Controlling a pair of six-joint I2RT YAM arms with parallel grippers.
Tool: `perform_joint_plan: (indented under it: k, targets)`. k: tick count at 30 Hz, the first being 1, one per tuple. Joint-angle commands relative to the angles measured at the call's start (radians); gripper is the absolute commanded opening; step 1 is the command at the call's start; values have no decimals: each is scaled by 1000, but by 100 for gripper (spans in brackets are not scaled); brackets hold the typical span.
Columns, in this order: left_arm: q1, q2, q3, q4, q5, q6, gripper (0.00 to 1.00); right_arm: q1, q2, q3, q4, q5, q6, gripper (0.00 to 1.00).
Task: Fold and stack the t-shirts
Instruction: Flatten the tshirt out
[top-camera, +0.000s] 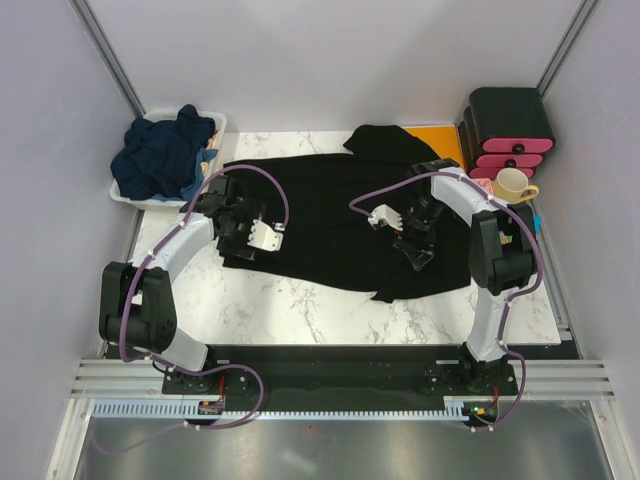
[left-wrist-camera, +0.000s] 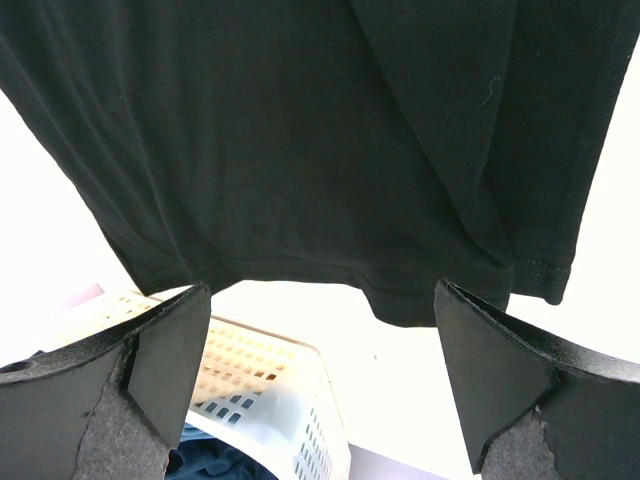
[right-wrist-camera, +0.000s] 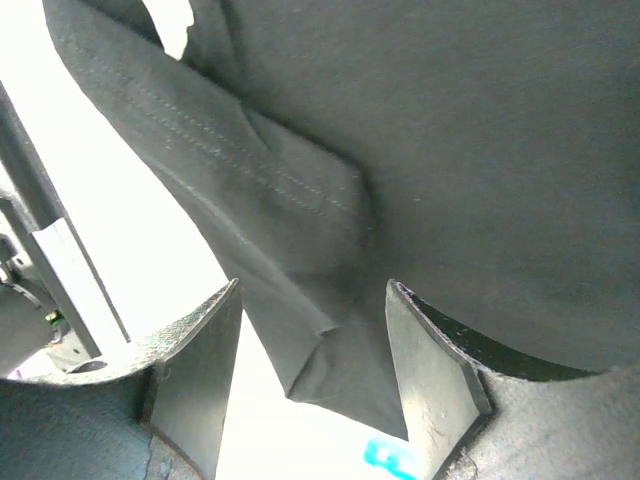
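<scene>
Fingers (left-wrist-camera: 165, 365) of the left gripper (left-wrist-camera: 320, 292) stand wide apart, holding nothing. The right gripper (right-wrist-camera: 315, 290) is likewise spread, a sleeve fold showing loose between its fingers. A white marble table (top-camera: 300, 310) sits between pale walls. The black t-shirt (top-camera: 330, 220) lies spread across it under both grippers. Navy t-shirts (top-camera: 160, 150) are heaped in a white basket (top-camera: 130, 198) at the far left. Only the wrist views show the stitched hems.
</scene>
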Motion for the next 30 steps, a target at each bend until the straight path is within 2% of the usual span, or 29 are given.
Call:
perform_joint_plan:
  k: [1, 12, 16, 18, 19, 21, 25, 30]
  targets:
    - [-13, -9, 21, -8, 8, 44, 100, 6, -42, -33, -133, -50, -26, 66]
    - [-25, 2, 36, -8, 12, 39, 100, 0, 60, 31, -101, -44, 0, 56]
    - [-25, 2, 41, -8, 10, 35, 100, 1, 79, 36, -103, -41, -1, 45]
    - [-25, 4, 39, -8, 13, 30, 100, 1, 85, 48, -104, -41, 10, 30]
    - [-25, 2, 38, -8, 13, 30, 100, 1, 88, 53, -103, -41, 13, 17]
    - [-25, 2, 33, -8, 15, 27, 100, 1, 87, 70, -103, -40, 20, 2]
    - [-25, 8, 31, -8, 22, 26, 100, 1, 65, 111, -115, -24, 30, 0]
    - [-25, 16, 33, -8, 24, 26, 100, 14, -47, 133, -120, 26, 13, 0]
